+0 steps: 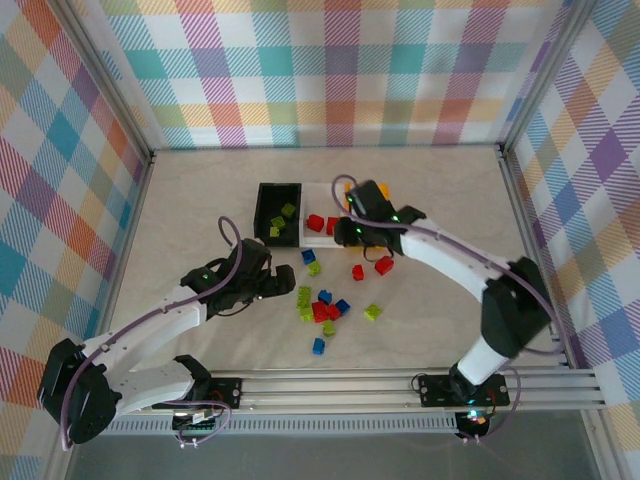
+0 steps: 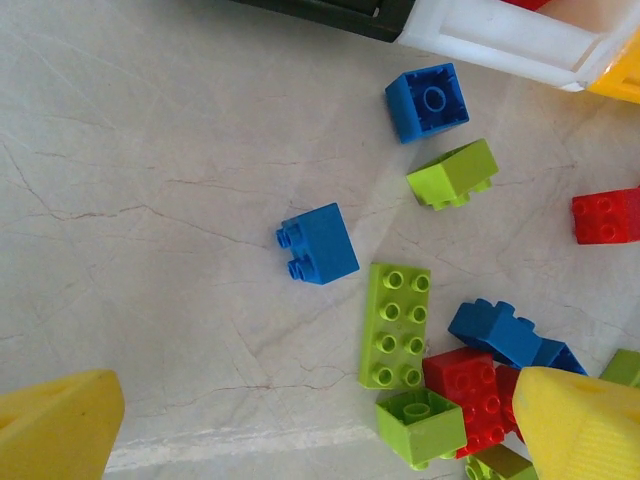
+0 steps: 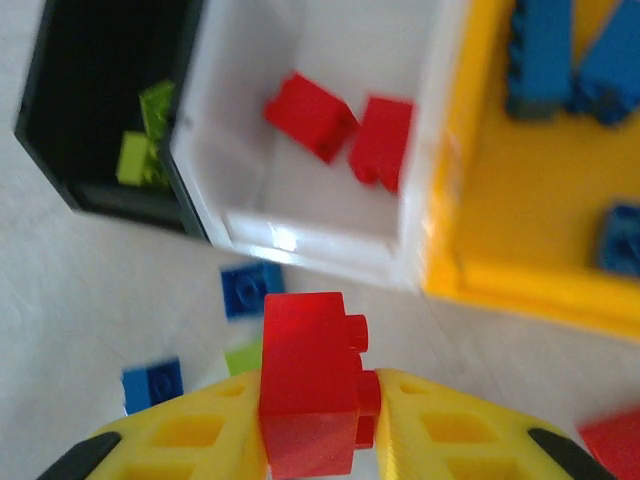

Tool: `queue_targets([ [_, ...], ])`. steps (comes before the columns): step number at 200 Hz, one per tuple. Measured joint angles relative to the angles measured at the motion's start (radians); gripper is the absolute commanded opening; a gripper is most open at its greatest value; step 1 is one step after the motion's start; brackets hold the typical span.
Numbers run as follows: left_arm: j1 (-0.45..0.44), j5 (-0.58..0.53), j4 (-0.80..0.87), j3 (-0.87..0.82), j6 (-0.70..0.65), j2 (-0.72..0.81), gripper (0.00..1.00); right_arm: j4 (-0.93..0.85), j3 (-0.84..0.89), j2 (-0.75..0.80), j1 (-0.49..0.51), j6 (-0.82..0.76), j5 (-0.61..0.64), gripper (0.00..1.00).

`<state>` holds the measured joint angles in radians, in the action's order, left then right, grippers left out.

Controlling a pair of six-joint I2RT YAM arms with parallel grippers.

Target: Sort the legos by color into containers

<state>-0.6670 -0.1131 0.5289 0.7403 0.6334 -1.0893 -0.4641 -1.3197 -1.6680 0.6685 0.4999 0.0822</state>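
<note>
Seen from above, my right jaws sit at the near edge of the white bin (image 1: 318, 240), mid-frame, with the black bin (image 1: 262, 212) to its left and the orange-yellow bin (image 1: 386, 190) to its right. Loose legos (image 1: 322, 310) lie below centre on the pale surface (image 1: 200, 200), which is bare toward its railed edges. My left jaws hover just left of that scatter.

At my left wrist, the fingers (image 2: 55, 425) stand wide apart, gripping nothing, with open surface across the left half.

At my right wrist, the jaws are clamped on a red brick (image 3: 310, 395), just short of the white bin's near wall.
</note>
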Motion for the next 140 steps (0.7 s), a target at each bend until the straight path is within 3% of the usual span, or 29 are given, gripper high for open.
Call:
queue_targets([
  [47,0.0,0.0,0.019,-0.01,0.003,0.043,1.0,-0.074,-0.377,-0.342,-0.013,-0.023,0.044,0.35],
  [78,0.0,0.004,0.025,-0.018,0.004,0.058,1.0,-0.148,-0.547,-0.478,-0.031,-0.032,0.064,0.6],
  [114,0.0,0.016,0.026,-0.018,0.006,0.06,1.0,-0.182,-0.57,-0.477,-0.04,-0.047,0.066,0.63],
  [140,0.001,0.019,0.025,-0.018,0.006,0.06,1.0,-0.154,-0.407,-0.337,-0.031,-0.053,0.065,0.66],
])
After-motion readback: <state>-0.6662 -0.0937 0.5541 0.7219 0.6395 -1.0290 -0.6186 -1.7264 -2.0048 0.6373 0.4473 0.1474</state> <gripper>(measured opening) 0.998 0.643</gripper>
